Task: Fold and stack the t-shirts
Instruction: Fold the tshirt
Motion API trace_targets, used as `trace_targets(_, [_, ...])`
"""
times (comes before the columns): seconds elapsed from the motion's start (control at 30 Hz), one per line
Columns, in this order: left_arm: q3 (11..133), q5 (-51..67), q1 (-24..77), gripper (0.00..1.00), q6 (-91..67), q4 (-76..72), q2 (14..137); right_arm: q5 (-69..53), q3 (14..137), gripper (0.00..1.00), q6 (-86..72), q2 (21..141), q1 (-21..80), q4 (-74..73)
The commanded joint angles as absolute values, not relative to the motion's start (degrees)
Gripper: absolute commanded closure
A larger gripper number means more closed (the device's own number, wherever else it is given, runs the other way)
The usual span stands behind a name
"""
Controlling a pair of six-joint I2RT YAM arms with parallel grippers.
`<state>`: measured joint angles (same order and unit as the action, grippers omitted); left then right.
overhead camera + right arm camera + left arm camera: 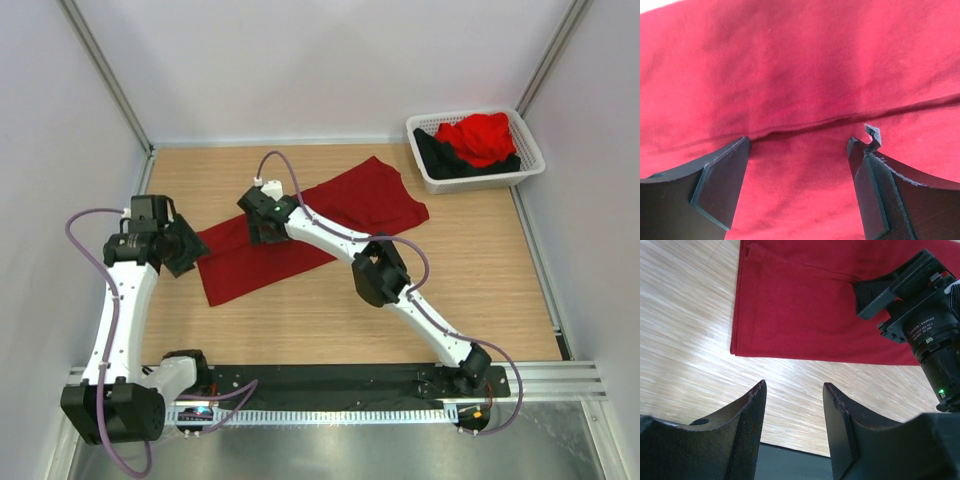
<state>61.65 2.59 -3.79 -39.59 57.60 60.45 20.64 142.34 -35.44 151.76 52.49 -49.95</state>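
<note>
The crimson shirt lies flat on the table, folded into a long band that runs on a slant from near the left arm up toward the far right. It is plain dark red cloth with no print. Its surface is smooth, with a few shallow creases, and its left end is cut square with a neat stitched hem. In the right wrist view, a fold edge crosses the cloth from side to side as a low ridge with a shadow below it.

At the far right corner sits a white basket. It holds 2 more shirts, both bunched up: a bright red shirt on top and a black shirt under and beside it.

The right gripper hangs over the left half of the band. Its jaws are spread wide, both on the same side of the ridge, with nothing pinched between them.

The left gripper is over bare wood just off the band's left end. Its jaws are partly apart and hold nothing.

The only writing is a label on the right wrist motor, seen from the left wrist. It reads "DAMIAO", and the smaller lines under it are too fine to read. A green light glows lower on that wrist.
</note>
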Motion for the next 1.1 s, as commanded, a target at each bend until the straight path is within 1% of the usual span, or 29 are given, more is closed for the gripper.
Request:
trace_targets(0.0, [62.1,2.4,-3.4,0.49,-37.9,56.3,60.9,19.4,137.1,0.14,-32.3,148.7,52.6,-49.9])
trace_targets(0.07, [62.4,2.3,-3.1,0.50,-37.1,56.2,61.2,17.8,134.4,0.17,-30.9,146.6,52.6,-50.2])
trace_targets(0.17, [62.8,1.9,-3.1,0.49,-36.3,56.1,61.6,17.7,127.7,0.17,-29.8,142.8,52.5,-51.3])
trace_targets(0.27, [63.1,1.9,-3.1,0.49,-35.3,56.2,62.0,17.5,117.8,0.17,-28.1,137.1,52.3,-49.6])
trace_targets(0.3, [63.1,2.0,-3.1,0.50,-35.1,56.2,62.1,17.2,111.6,0.17,-27.9,135.5,52.0,-48.3])
trace_targets(0.47, [62.6,2.9,-3.1,0.49,-34.4,55.8,62.5,14.9,97.7,0.17,-25.4,125.4,50.5,-42.9])
trace_targets(0.5, [62.3,3.2,-3.1,0.49,-34.3,55.5,62.7,14.6,93.7,0.17,-24.9,124.1,50.5,-42.0])
trace_targets(0.53, [62.1,3.3,-3.0,0.49,-34.3,55.4,62.5,14.0,92.4,0.16,-24.6,123.3,50.3,-40.6])
trace_targets(0.6, [61.0,3.4,-3.1,0.50,-34.0,54.8,62.7,13.3,92.0,0.16,-24.7,121.7,49.9,-40.6])
trace_targets(0.7, [60.1,4.0,-3.0,0.49,-33.8,54.4,63.0,13.4,95.2,0.14,-27.3,120.2,48.7,-42.0])
trace_targets(0.8, [60.0,4.0,-3.1,0.49,-33.0,54.2,62.7,18.4,98.2,0.13,-32.2,117.4,46.3,-44.2])
trace_targets(0.9, [59.9,3.6,-3.0,0.49,-32.6,54.1,62.7,22.1,99.7,0.13,-33.6,115.6,43.7,-41.9])
trace_targets(0.97, [59.9,4.0,-3.0,0.49,-32.6,53.8,62.8,24.4,101.3,0.13,-33.5,115.8,42.2,-41.2])
trace_targets(1.07, [60.1,4.8,-3.1,0.49,-32.4,53.6,62.7,26.4,107.0,0.13,-34.4,119.0,38.5,-44.4])
